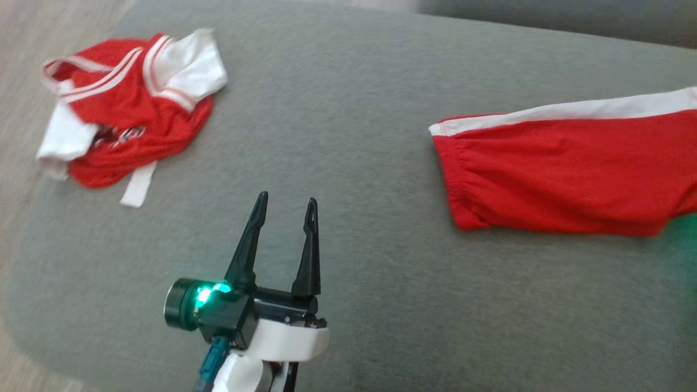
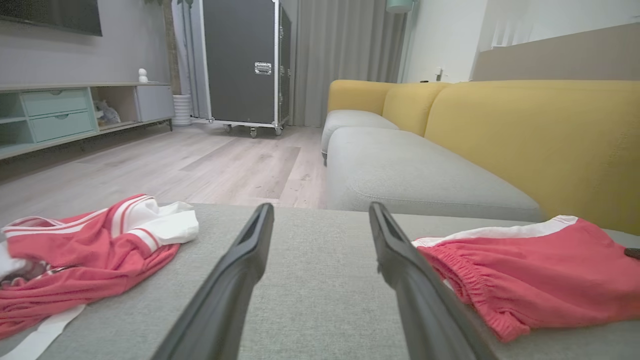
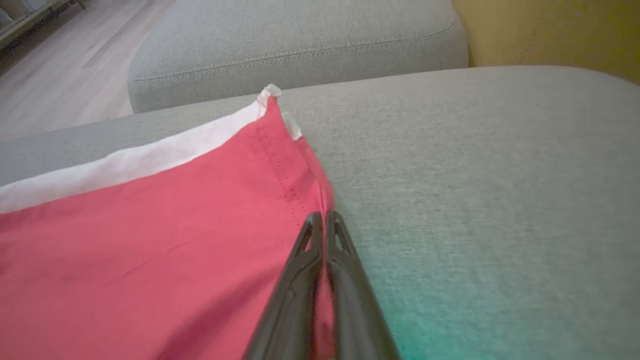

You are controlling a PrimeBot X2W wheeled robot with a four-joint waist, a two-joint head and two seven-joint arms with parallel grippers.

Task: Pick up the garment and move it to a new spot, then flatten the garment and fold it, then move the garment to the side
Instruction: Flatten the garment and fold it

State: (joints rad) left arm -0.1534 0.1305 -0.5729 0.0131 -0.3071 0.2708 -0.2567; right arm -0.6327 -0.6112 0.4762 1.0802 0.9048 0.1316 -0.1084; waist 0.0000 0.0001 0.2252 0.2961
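The garment, red shorts [image 1: 561, 174] with a white side stripe, lies spread flat at the right of the grey cushion [image 1: 354, 109]. In the right wrist view my right gripper [image 3: 324, 216] is shut on the hemmed edge of the shorts [image 3: 175, 235], and red cloth shows between its two fingers. My left gripper [image 1: 287, 200] hovers open and empty over bare cushion, between the shorts and a crumpled jersey. In the left wrist view the left gripper [image 2: 321, 210] has the shorts [image 2: 540, 280] to its right, apart from its fingers.
A crumpled red and white jersey [image 1: 130, 109] lies at the cushion's far left, close to the edge and the wooden floor [image 1: 22, 54]. Beyond the cushion stand a grey sofa seat [image 2: 415, 175] with yellow backs [image 2: 525, 130] and a black wheeled case [image 2: 245, 60].
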